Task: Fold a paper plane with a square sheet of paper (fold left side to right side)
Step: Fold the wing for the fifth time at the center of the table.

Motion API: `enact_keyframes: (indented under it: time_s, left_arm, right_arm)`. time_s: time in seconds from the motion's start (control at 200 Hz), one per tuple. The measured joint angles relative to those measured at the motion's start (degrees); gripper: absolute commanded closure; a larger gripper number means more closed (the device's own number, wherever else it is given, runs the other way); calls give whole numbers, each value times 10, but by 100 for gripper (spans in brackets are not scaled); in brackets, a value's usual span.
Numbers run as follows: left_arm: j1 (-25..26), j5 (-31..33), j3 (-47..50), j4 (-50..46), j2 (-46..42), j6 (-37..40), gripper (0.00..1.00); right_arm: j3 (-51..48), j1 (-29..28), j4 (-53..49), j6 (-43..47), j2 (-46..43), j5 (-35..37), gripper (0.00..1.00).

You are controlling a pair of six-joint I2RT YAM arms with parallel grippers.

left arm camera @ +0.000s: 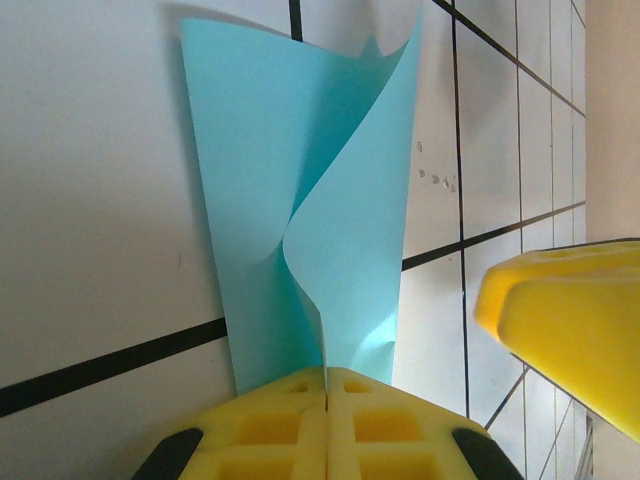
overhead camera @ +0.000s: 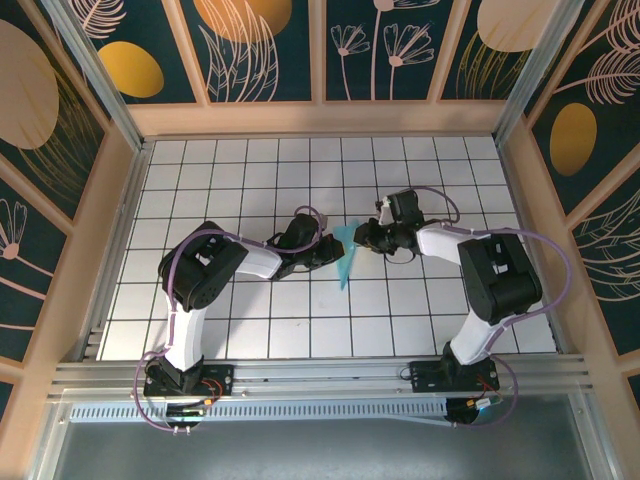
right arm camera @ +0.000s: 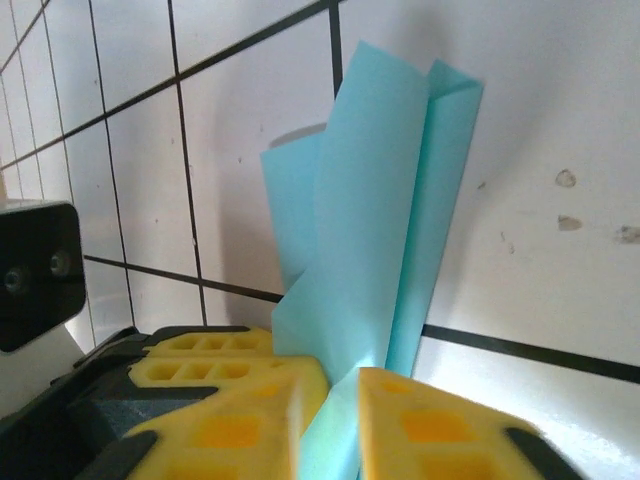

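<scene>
- The cyan paper (overhead camera: 345,258) lies near the centre of the overhead frame. It is folded into a slim shape that tapers to a point toward the bottom.
- In the left wrist view the cyan paper (left arm camera: 300,180) rises from the bottom centre as loose layers, one curling in front of another and not pressed flat.
- In the right wrist view the cyan paper (right arm camera: 370,200) shows a crisp lengthwise crease on its right-hand side.
- The left gripper (left arm camera: 327,420) has its yellow pads pressed together on the paper's lower edge.
- The right gripper (right arm camera: 338,385) has its pads closing on the paper, which runs down between them.
- From above, the left gripper (overhead camera: 328,250) and right gripper (overhead camera: 363,238) meet at the paper from either side, and their fingers cover part of it.
- How many layers the paper has cannot be made out.
- A black housing (right arm camera: 35,270) at the left edge is cut off.
- The table (overhead camera: 230,180) is white tile with a black grid and a few small smudges (right arm camera: 565,178).
- Wood-framed walls (overhead camera: 320,118) carry dark teal panels with gold plant motifs.
- A metal rail (overhead camera: 320,375) crosses the lower frame.
</scene>
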State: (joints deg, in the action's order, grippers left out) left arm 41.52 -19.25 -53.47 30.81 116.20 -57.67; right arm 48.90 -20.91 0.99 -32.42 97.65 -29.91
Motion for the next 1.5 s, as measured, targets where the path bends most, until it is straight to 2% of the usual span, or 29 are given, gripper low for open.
enact_keyframes:
  time_s: [0.12,0.591,1.166,1.301,1.501]
  left_arm:
    - [0,0,0,0,1,0,93]
    - [0,0,-2,-1,2,0,94]
    - [0,0,-5,-5,2,0,95]
    - [0,0,-5,-5,3,0,92]
    - [1,0,6,18,-5,-1,76]
  right_arm:
    - [2,1,-3,2,0,-4,100]
    - [45,-2,0,5,67,-17,100]
    - [54,-2,-13,6,92,2,100]
    - [54,-2,-14,6,93,3,100]
    - [54,-1,-14,10,93,3,100]
